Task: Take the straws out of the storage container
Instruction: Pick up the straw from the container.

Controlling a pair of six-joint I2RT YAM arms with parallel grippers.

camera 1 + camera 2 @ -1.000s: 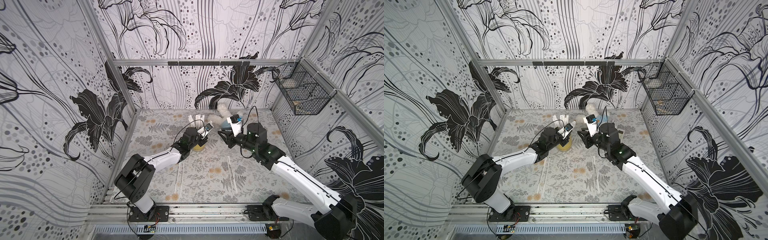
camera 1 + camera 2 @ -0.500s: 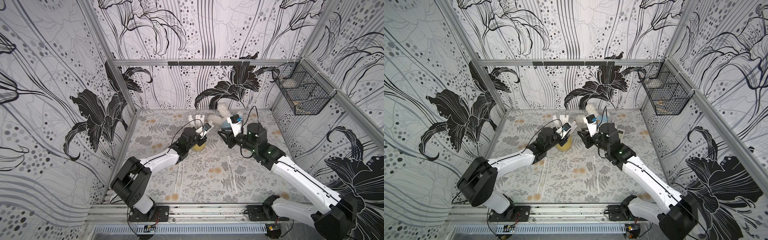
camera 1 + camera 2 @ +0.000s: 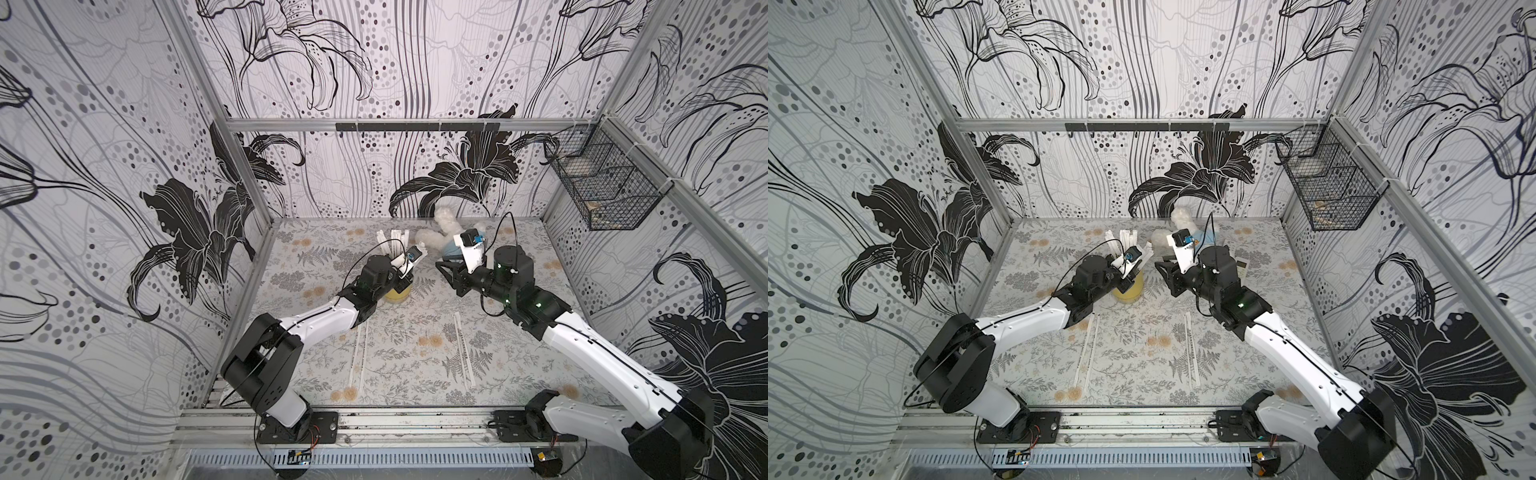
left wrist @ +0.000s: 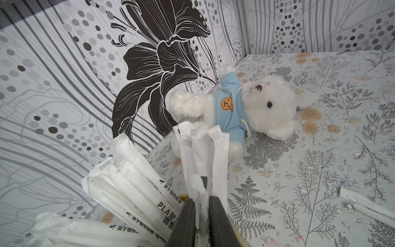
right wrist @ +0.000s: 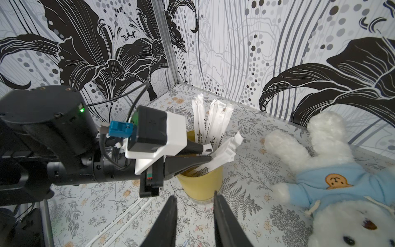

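Since the white paper-wrapped straws (image 3: 392,245) are standing in the small mustard-yellow cylindrical cup (image 3: 398,296) at mid-frame in a top view, the left pincer (image 4: 201,200) is pinching one to lift it, while the right pincer (image 5: 194,194) is hovering spread and empty beside the cup, seemingly to steady it.

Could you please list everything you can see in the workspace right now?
standing straws: about ten, white paper-wrapped, in the cup
loose straws: a few, white, flat on the table nearer the arm bases
cup: one, mustard yellow, upright mid-table
teddy: one, white with blue top, lying near the back wall
wire basket: one, black, hung on the right wall
table: one, floral print
left gripper: black, shut on a standing straw
right gripper: black, open, empty, beside the cup
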